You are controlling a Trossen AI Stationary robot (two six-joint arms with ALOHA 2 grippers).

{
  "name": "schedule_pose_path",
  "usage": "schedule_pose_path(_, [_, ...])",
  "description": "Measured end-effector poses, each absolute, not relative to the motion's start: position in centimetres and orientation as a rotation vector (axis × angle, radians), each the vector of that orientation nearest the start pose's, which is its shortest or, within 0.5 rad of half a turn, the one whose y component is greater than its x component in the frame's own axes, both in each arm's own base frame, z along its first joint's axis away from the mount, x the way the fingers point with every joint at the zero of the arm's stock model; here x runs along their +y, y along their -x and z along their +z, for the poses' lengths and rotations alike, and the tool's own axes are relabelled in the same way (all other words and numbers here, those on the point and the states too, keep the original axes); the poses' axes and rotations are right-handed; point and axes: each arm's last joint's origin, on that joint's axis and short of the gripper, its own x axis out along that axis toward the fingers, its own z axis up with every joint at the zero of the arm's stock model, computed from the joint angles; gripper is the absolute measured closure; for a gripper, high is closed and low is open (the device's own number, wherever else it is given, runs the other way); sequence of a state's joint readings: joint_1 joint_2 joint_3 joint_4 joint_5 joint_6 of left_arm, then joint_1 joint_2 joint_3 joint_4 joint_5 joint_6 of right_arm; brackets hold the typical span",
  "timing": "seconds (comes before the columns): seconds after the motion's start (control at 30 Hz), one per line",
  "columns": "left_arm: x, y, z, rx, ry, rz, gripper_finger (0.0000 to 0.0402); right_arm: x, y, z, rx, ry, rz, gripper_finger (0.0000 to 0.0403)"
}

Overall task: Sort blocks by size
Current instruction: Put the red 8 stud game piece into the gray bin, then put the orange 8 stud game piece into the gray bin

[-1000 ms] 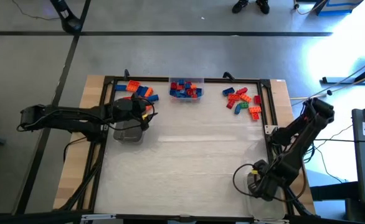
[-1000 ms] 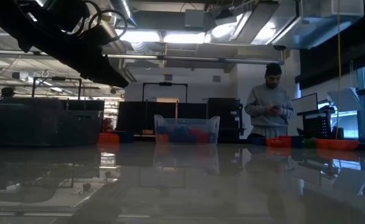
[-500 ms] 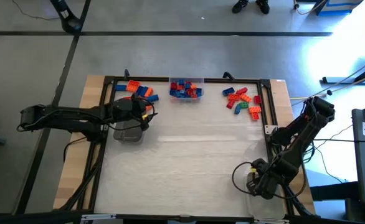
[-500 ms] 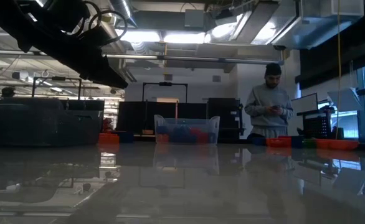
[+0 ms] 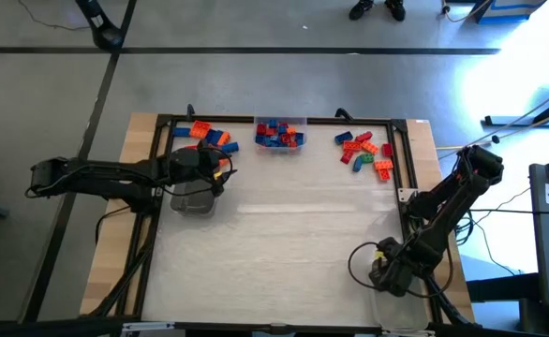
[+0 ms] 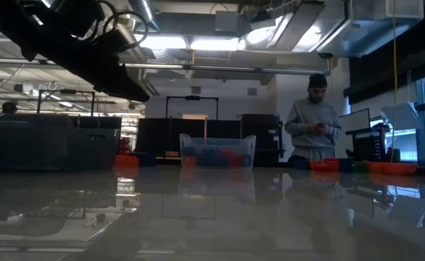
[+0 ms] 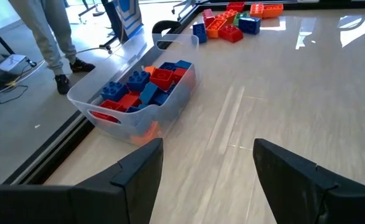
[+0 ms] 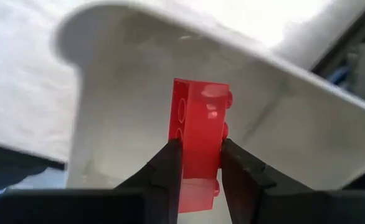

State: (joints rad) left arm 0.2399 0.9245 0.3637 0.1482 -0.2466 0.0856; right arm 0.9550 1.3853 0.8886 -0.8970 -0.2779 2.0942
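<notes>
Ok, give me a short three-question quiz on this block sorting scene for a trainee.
1. True or false: the right end effector grips a red studded plastic brick over a clear plastic tray.
2. The left end effector is: A) open and empty, B) shut on a blue brick.
3. Fill in: the clear plastic tub at the table's far edge holds mostly blue and ___ bricks.

Key: 1 true; 2 A; 3 red.
</notes>
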Motion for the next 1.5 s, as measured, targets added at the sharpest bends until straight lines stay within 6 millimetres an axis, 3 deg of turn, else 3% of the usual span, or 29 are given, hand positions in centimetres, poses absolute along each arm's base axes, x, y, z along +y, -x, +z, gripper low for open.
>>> schedule_pose_path(0.4, [5.2,-18.1,19.6,0.438,-0.084,0.462,0.0167,18.9,-12.6,21.2,1.739,-1.142,-0.802,0.0194])
schedule_pose_path(0.57, [5.2,-18.1,19.6,0.438,-0.083,0.462,0.0167,17.7,-13.2,24.8,1.687,-1.292,-0.718,0.0189])
schedule_pose_path(0.73, [5.2,-18.1,19.6,0.438,-0.084,0.461,0.0167,14.1,-12.9,28.5,1.438,-1.311,-0.771,0.0204])
schedule_pose_path(0.9, [5.1,-18.1,19.6,0.446,-0.084,0.461,0.0167,9.5,-12.5,29.6,0.996,-1.126,-0.913,0.0213])
schedule_pose_path(1.0, [5.2,-18.1,19.6,0.447,-0.084,0.461,0.0167,7.1,-12.6,30.0,0.85,-0.962,-0.968,0.0214])
schedule_pose_path(1.17, [5.1,-18.1,19.5,0.448,-0.084,0.46,0.0167,3.8,-13.1,30.2,0.778,-0.73,-1.097,0.0214])
schedule_pose_path(1.3, [5.1,-18.1,19.5,0.447,-0.082,0.461,0.0167,1.1,-13.7,30.2,0.833,-0.612,-1.166,0.0212])
schedule_pose_path(1.5, [5.1,-18.1,19.5,0.443,-0.065,0.465,0.0167,-3.3,-13.5,29.5,0.975,-0.63,-1.288,0.015])
